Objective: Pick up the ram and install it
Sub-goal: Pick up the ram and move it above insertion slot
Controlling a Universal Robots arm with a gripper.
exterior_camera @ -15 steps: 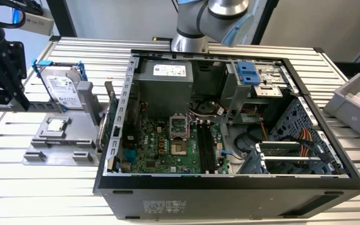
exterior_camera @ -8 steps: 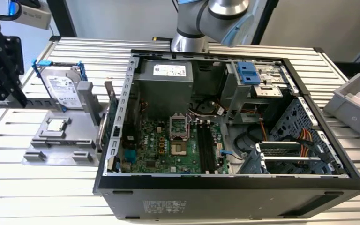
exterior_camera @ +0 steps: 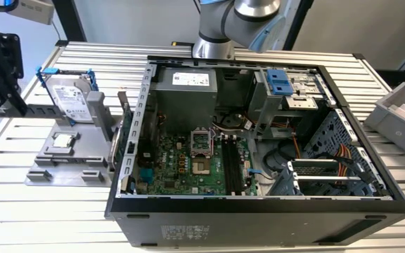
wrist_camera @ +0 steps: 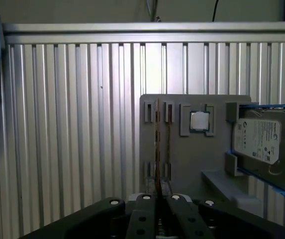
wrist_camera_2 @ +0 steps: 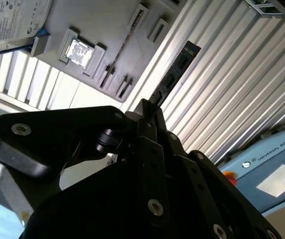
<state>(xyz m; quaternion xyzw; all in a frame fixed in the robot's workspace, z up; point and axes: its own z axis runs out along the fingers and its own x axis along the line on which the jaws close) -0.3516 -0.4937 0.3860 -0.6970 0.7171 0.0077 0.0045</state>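
Note:
The ram (wrist_camera_2: 177, 69) is a slim dark stick that juts out from between my gripper's fingers in the second wrist view. In the first wrist view the ram (wrist_camera: 157, 149) appears edge-on as a thin line rising from the fingertips. My gripper (wrist_camera_2: 147, 107) (wrist_camera: 158, 196) is shut on the middle of it and holds it in the air over the ribbed table. In the exterior view my black gripper (exterior_camera: 9, 105) hangs at the far left, beside the grey holder (exterior_camera: 61, 168).
The open computer case (exterior_camera: 259, 205) lies in the middle, its motherboard memory slots (exterior_camera: 232, 168) facing up. The holder carries a hard drive (exterior_camera: 69, 97), a processor (exterior_camera: 63, 140) and a green card (exterior_camera: 125, 132). A grey bin (exterior_camera: 399, 121) stands at the exterior view's right.

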